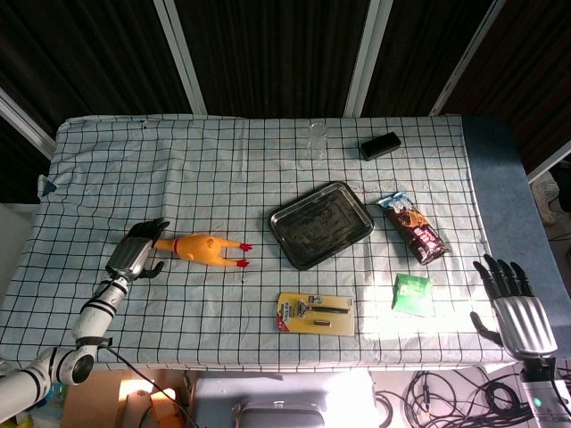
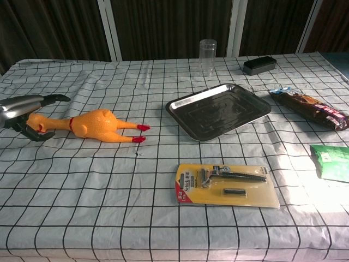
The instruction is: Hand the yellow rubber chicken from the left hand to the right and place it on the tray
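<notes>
The yellow rubber chicken (image 1: 207,248) (image 2: 95,124) lies on its side on the checked cloth, head to the left and red feet toward the tray. My left hand (image 1: 138,250) (image 2: 24,109) sits at its head with fingers above and thumb below; a gap shows and the fingers are not closed. The empty metal tray (image 1: 321,223) (image 2: 218,112) lies right of the chicken, mid-table. At the table's right front edge my right hand (image 1: 513,299) rests with its fingers stretched out, holding nothing; only the head view shows it.
A clear glass (image 1: 318,141) (image 2: 208,54) and a black box (image 1: 381,144) (image 2: 259,65) stand behind the tray. A brown snack packet (image 1: 415,230) (image 2: 311,109) and a green packet (image 1: 412,292) (image 2: 332,162) lie to its right. A yellow razor pack (image 1: 314,314) (image 2: 226,185) lies in front.
</notes>
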Tool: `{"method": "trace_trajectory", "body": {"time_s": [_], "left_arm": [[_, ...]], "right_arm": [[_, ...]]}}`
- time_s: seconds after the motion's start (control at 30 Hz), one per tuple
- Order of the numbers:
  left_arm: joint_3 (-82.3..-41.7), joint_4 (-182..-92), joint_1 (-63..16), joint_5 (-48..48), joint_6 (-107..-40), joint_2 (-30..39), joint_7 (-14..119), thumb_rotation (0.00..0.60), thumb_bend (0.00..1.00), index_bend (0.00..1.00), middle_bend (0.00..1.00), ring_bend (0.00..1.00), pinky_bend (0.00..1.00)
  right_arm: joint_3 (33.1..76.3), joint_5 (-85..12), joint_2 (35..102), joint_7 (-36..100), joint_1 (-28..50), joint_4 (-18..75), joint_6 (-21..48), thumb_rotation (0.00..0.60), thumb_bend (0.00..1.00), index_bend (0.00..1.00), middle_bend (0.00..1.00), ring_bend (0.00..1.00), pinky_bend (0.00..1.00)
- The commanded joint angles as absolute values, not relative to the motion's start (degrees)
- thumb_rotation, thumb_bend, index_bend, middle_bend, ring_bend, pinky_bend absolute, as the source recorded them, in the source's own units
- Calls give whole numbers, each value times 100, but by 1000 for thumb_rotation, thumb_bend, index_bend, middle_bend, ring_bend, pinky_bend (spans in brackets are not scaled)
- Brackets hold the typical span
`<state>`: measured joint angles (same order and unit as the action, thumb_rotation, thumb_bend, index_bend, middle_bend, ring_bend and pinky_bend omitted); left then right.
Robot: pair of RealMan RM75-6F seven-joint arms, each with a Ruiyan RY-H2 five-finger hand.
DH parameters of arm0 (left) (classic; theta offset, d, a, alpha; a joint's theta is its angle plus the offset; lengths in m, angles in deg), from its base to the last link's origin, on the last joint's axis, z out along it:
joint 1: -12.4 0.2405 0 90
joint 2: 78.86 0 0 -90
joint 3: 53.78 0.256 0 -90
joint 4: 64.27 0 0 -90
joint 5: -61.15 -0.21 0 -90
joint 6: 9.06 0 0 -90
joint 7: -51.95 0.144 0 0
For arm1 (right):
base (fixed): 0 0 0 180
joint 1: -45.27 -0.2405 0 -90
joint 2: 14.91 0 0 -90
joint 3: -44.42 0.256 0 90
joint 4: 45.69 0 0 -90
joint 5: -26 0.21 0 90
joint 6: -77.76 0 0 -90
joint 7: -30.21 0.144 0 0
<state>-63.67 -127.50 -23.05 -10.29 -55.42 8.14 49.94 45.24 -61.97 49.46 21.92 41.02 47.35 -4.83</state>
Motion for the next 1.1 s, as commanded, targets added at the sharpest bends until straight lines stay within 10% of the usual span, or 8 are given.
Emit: {"method": "trace_trajectory", "body": {"time_s": [0.03,0.87,1.1], "left_arm": [[-6353,-12702,-2346,-978,-5465,851,4978,600,384,0,19,0,67],[-6331,-11724,-2578,-919,-5612,1570,5023,600,517,624,274,93,95],[-6263,-11826,-2422,-1386,-6264,1569,4366,600,673,600,404,154,115]], "right_arm": [[4529,-6194,4945,2204,4110,4733,-500,600,267,0,0,0,0],[4466,-6210,4868,2315,4094,4748,-403,600,268,0,0,0,0],[4431,-6260,4856,2335,4086,4759,-381,600,268,0,0,0,0]]}}
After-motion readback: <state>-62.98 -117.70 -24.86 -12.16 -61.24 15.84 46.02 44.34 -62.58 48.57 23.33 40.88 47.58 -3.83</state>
